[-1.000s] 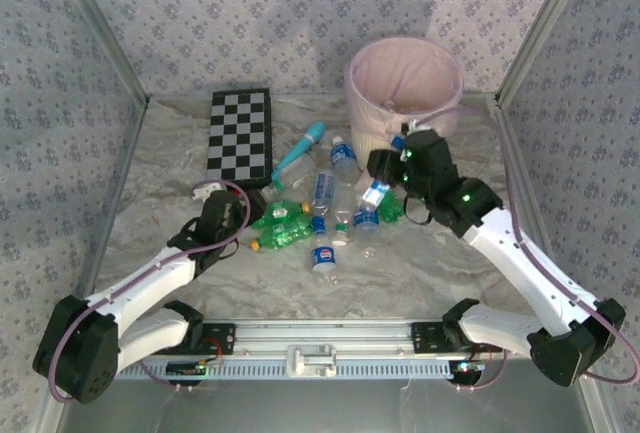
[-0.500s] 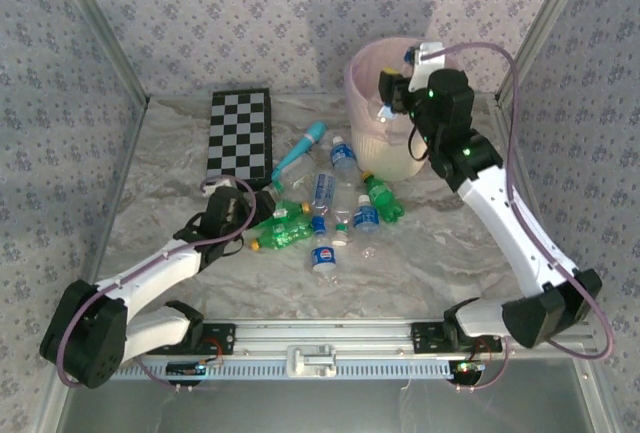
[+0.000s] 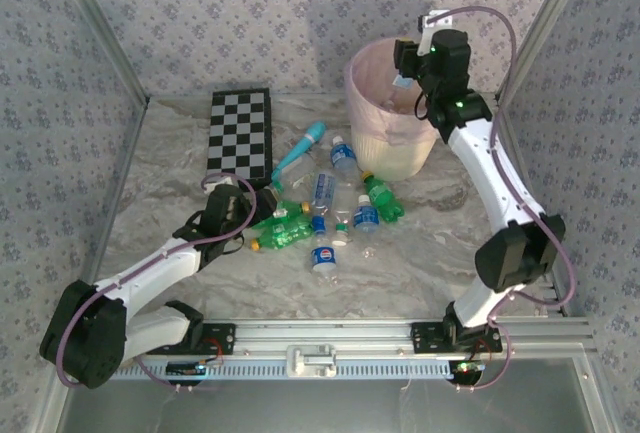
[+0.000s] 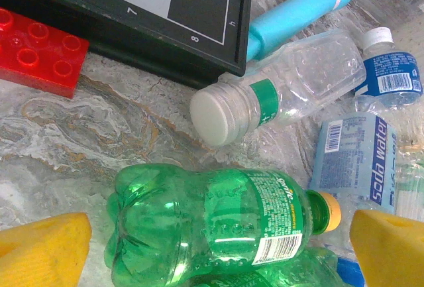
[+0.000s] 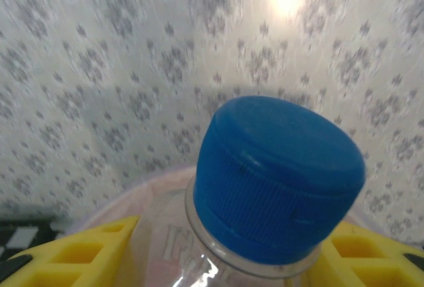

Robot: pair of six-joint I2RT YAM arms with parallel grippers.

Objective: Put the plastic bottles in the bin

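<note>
Held bottle: a clear plastic bottle with a blue cap is sitting between the yellow fingers of the right gripper, cap facing the wrist camera; the claw is gripping it narrowly.
Bin: the cream bin with its pink liner is standing at 1 o'clock on the table; the held bottle is hanging above its mouth.
Left gripper: the left gripper is spreading its claw wide, one finger on each side of a green bottle that is lying flat, yellow cap pointing to 3 o'clock in the wrist view; no contact is showing.
Pile: the other bottles are lying at the table's centre, at 7 o'clock from the bin.
Surface: a crumpled grey-white marbled sheet is covering the table.
Room: floral-patterned walls are enclosing three sides.
Counts: three green bottles are showing; the clear ones are overlapping, at least five; one checkerboard at 10 o'clock; one teal wand; one red brick.
</note>
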